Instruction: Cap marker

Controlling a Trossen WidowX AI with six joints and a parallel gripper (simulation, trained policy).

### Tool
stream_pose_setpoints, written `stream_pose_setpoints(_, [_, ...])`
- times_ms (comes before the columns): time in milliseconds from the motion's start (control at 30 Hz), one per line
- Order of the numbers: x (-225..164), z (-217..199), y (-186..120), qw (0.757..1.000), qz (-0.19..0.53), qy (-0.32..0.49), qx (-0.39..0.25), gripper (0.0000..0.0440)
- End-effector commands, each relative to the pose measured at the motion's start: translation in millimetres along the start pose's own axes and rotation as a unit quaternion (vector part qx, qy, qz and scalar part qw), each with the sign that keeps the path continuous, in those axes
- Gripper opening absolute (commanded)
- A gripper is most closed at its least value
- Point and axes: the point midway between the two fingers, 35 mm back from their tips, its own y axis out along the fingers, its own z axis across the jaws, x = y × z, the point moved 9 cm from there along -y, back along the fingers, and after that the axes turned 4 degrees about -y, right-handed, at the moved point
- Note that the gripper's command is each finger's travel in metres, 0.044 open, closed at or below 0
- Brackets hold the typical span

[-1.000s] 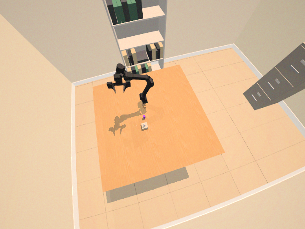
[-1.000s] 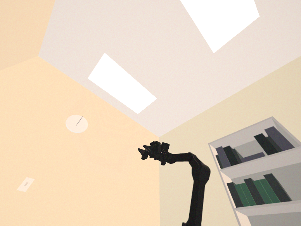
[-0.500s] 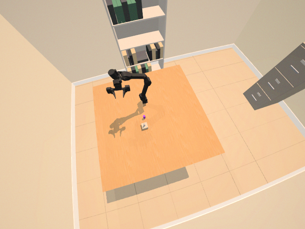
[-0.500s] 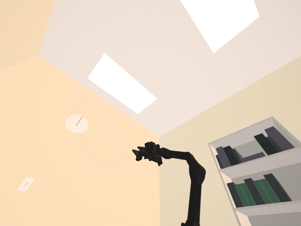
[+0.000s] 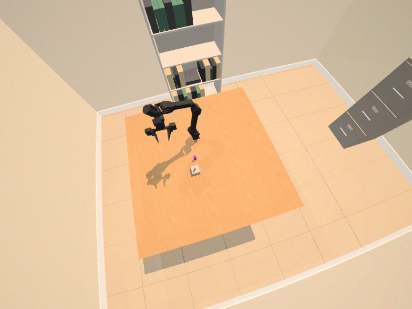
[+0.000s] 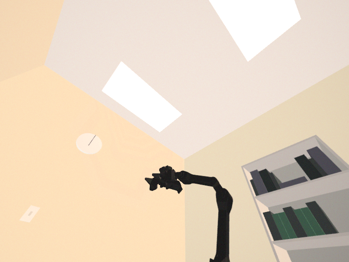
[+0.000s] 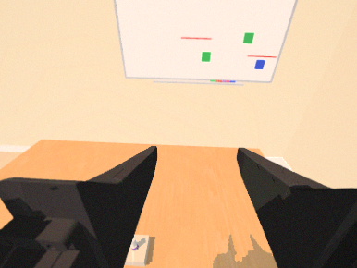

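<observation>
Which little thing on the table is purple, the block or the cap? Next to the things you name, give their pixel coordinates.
The cap [image 5: 194, 157]: it's purple, standing between the arm's base and the pale holder block [image 5: 195, 170] [image 7: 142, 258].

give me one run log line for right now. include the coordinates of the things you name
gripper [image 5: 163, 141] [image 6: 148, 177] [image 7: 196, 152]: open, raised | cap [image 5: 195, 157]: loose on table [image 5: 232, 149] [image 7: 199, 194] | holder block [image 5: 195, 170] [image 7: 139, 256]: beside cap | capping: not done

A violet cap [image 5: 195, 157] and an off-white holder block [image 5: 195, 171] [image 7: 140, 256] contrast with an orange, faintly grained table [image 5: 216, 159] [image 7: 194, 208]; green and blue squares and red lines mark a white board [image 7: 162, 42] above.
</observation>
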Motion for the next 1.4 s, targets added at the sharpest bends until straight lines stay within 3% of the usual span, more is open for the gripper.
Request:
stream_pose_setpoints(0, [-6.4,-1.3,7.7,1.0,0.013,0.008,0.006,0.0301])
stream_pose_setpoints(1367, [-69.0,16.7,86.9,0.975,0.186,0.055,0.104,0.0304])
